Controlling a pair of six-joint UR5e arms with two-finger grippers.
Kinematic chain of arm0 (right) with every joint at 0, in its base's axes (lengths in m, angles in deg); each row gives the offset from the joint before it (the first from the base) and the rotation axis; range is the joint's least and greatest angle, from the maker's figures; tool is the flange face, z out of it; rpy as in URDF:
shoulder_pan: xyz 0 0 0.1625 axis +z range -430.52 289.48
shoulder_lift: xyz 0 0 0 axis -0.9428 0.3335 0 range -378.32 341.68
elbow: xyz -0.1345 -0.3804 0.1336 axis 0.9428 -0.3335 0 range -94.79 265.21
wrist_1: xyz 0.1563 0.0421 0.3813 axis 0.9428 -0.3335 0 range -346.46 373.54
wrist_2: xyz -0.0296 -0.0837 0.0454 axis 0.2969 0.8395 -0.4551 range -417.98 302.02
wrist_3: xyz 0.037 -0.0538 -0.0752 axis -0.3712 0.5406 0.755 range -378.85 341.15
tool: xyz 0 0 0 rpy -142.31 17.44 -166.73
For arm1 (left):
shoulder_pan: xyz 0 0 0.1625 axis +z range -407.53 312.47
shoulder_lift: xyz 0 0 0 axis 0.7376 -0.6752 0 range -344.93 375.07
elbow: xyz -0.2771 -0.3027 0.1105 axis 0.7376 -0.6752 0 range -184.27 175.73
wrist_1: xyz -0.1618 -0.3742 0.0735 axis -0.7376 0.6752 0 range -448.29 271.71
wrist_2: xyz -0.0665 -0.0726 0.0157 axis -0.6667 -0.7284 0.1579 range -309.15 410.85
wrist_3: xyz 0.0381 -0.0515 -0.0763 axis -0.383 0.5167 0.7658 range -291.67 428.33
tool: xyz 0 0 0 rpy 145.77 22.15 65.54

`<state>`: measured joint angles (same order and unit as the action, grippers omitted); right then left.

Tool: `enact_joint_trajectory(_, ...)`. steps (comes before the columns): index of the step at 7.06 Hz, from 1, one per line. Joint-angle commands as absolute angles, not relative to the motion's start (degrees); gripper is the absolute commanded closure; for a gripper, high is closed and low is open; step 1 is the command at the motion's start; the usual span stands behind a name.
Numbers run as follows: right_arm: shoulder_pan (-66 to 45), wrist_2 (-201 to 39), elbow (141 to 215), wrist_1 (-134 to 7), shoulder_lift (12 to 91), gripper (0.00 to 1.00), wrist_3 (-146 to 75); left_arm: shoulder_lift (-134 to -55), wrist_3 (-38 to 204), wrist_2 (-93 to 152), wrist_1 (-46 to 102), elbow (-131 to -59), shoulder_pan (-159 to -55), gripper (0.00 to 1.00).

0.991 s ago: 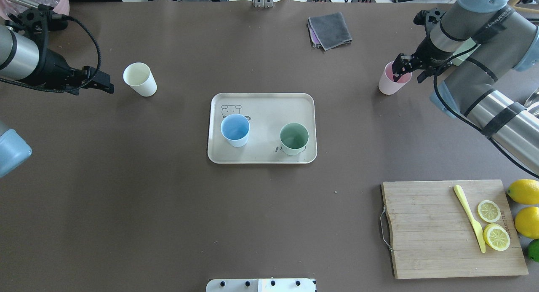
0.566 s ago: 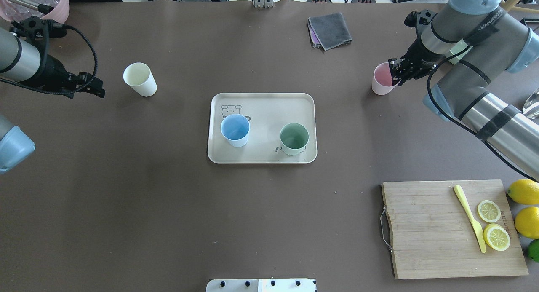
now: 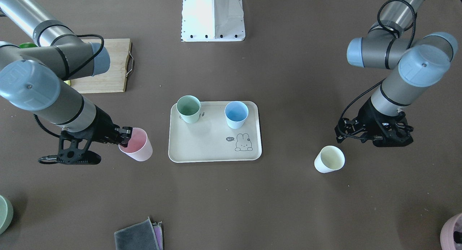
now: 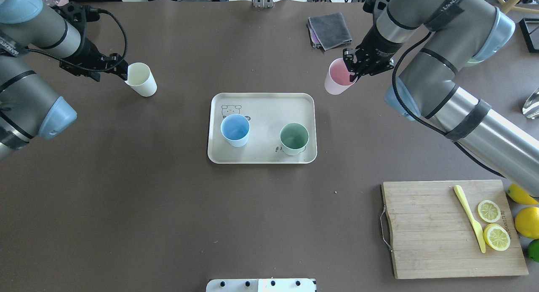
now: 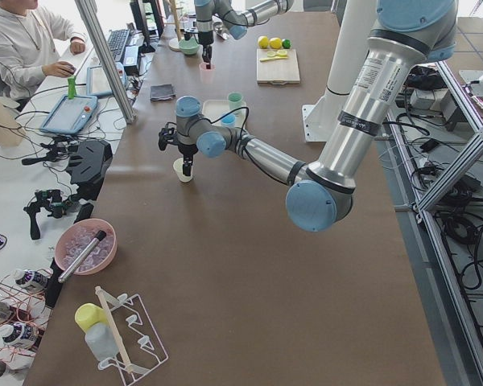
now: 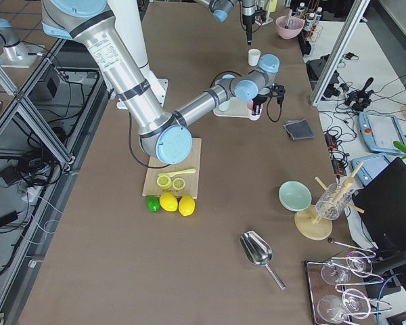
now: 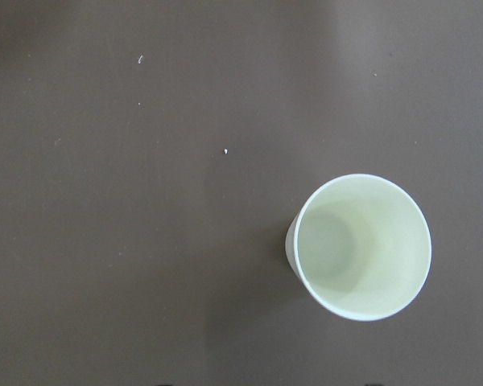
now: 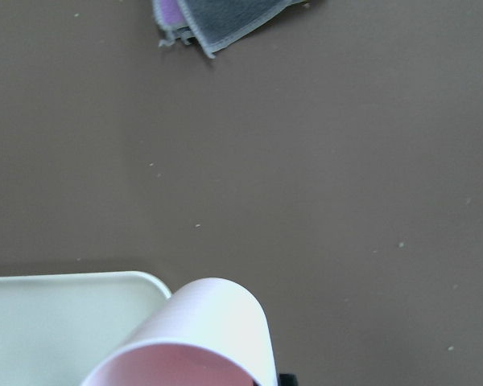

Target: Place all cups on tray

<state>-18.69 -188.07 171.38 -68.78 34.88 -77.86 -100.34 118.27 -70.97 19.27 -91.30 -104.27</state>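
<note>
The cream-beige tray [image 4: 262, 96] lies mid-table with the light blue cup [image 4: 235, 129] and the green cup [image 4: 294, 138] standing on it. My right gripper [image 4: 350, 72] is shut on the rim of the pink cup [image 4: 337, 78] and holds it tilted just off the tray's far right corner; the front view shows the same cup [image 3: 136, 145] beside the tray [image 3: 202, 150]. The cream-yellow cup [image 4: 140, 79] stands upright on the table at the far left. My left gripper [image 4: 123, 71] is open right beside its rim. The left wrist view looks straight down into that cup [image 7: 362, 245].
A wooden cutting board [image 4: 429, 229] with a yellow knife and lemon slices lies at the near right, with whole lemons [image 4: 526, 220] beside it. A folded grey cloth [image 4: 329, 30] lies at the far side. A pink bowl of ice cubes and a green bowl [image 3: 3, 208] stand at the far corners.
My right gripper has carried the pink cup leftward, close to the tray's far right corner. My left gripper has moved right, up to the cream-yellow cup.
</note>
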Motion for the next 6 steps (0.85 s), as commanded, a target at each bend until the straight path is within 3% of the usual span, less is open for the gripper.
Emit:
enact_joint_trajectory(1,-25.2,-185.6,171.9,-68.6,30.8,1.0,-85.2,-104.0,118.3,-70.8,20.0,-85.4,-104.0,0.22)
enact_joint_trajectory(2,-28.4,-184.4,171.9,-68.6,29.7,1.0,-87.9,-104.0,118.3,-70.8,20.3,-84.7,-103.8,0.23)
enact_joint_trajectory(5,-32.9,-180.2,171.3,-68.6,29.0,1.0,-90.0,-104.0,118.3,-70.7,20.9,-84.3,-101.9,0.65)
enact_joint_trajectory(6,-32.9,-179.8,171.2,-68.6,29.1,1.0,-89.9,-104.0,118.3,-70.8,20.9,-83.8,-101.9,0.87)
